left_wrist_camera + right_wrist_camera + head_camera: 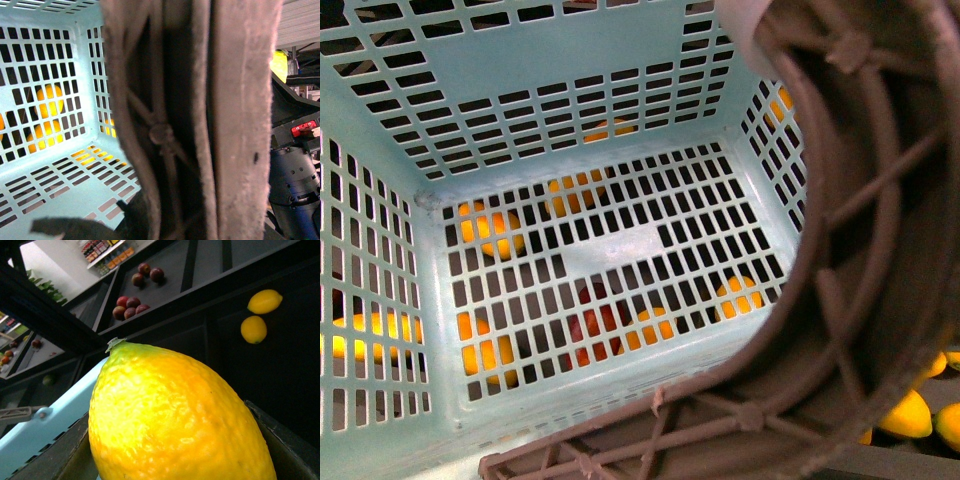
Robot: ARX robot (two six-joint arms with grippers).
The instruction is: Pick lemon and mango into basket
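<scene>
The light teal basket fills the front view, held up close, and nothing lies inside it. Its brown handle arcs across the right. In the left wrist view the handle fills the middle, and my left gripper is shut on it. My right gripper is shut on the bright yellow lemon, whose greenish tip points up, beside the basket's teal rim. I cannot single out the mango. Orange-yellow fruits show only through the basket's slots.
Two loose lemons lie on a dark shelf tray. Dark red fruits sit in a further tray. Yellow fruits lie below the handle at the lower right. Dark robot hardware stands beside the basket.
</scene>
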